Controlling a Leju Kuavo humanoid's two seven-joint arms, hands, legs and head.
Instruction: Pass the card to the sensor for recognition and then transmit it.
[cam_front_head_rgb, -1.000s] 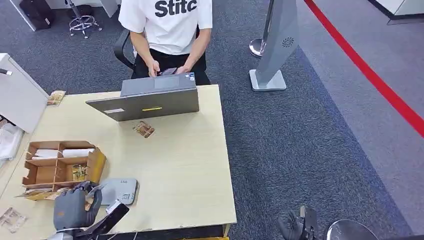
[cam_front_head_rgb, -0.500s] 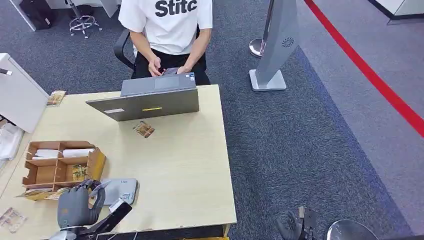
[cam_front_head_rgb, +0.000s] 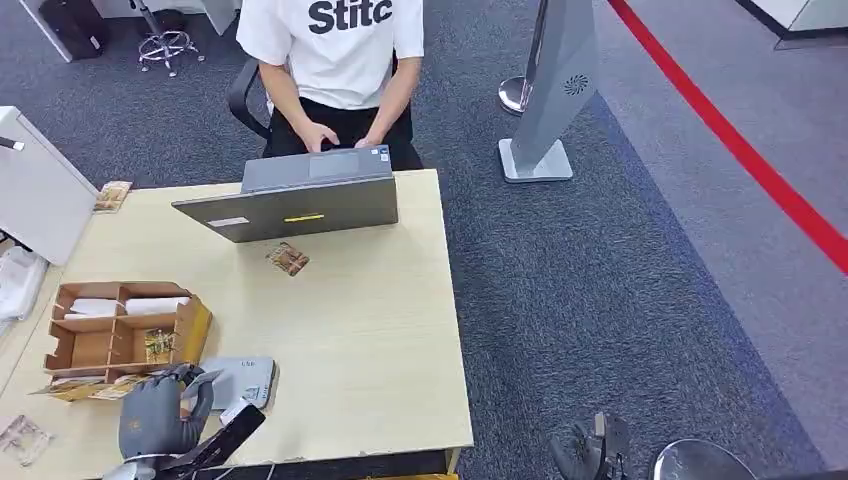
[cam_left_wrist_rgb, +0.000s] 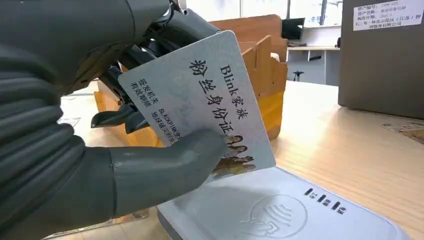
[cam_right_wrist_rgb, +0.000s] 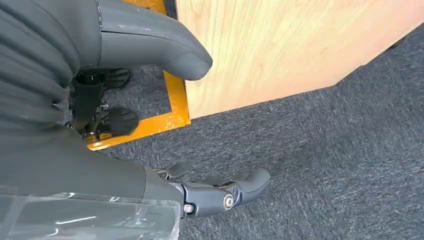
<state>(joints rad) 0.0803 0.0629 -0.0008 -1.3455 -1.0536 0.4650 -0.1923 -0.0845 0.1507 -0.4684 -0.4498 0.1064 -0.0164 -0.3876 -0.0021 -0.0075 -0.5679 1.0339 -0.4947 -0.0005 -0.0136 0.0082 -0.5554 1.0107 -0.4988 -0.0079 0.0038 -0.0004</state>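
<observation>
One card (cam_left_wrist_rgb: 200, 105) is being pinched in my left hand (cam_front_head_rgb: 155, 418) at the lower left of the head view, thumb on its printed face and darker fingers (cam_left_wrist_rgb: 125, 117) behind it. I am holding it tilted on edge, its lower corner just above the grey sensor (cam_left_wrist_rgb: 280, 210), presumably so the face can be lowered flat onto the reader's emblem. The sensor is lying beside the cardboard organiser (cam_front_head_rgb: 120, 330), keeping the pick-up and the scan close together. My right hand (cam_right_wrist_rgb: 220, 192) is hanging over the carpet off the table's (cam_front_head_rgb: 380, 330) corner, empty, fingers loosely apart. A person (cam_front_head_rgb: 335, 60) is sitting behind a laptop (cam_front_head_rgb: 300, 195) at upper centre, probably the recipient.
</observation>
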